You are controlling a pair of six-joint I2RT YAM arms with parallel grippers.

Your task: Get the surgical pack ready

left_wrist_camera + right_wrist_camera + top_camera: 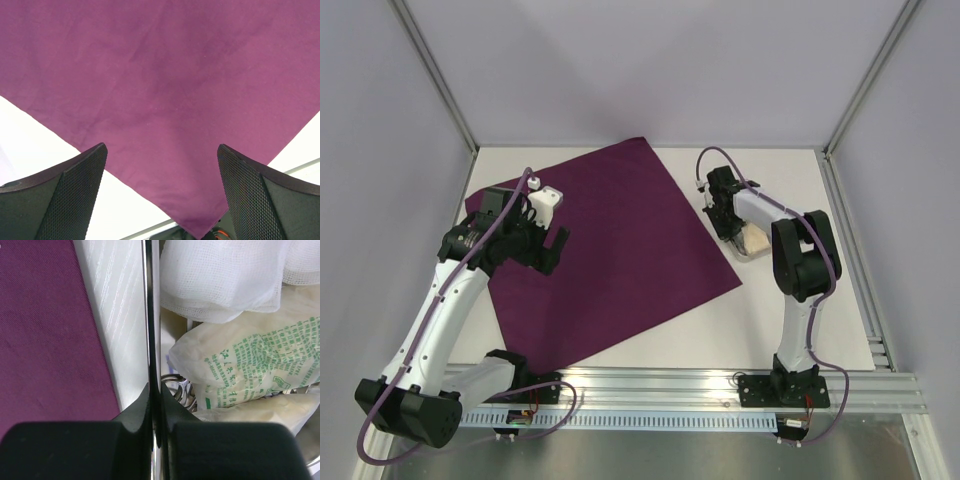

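The white bench carries a large deep-purple cloth, spread flat as a diamond over its left and middle. One corner points toward the arm bases and the right corner lies just beside a small steel tray on the bench's right side. The left arm reaches over the cloth's left part, and its left tool hangs above the fabric with both fingers spread wide and nothing between them. Its wrist view shows the cloth's near corner below and bare bench on either side. The right arm bends down to the tray, where the right tool has its fingers pressed together on the tray's thin upright wall, one finger outside and one inside. Inside the tray lie two clear packets with green print, one stacked partly on the other. White gauze pads are bunched at the far end, touching the upper packet. The ring handles of steel instruments show beneath the packets, just beside the inner finger.
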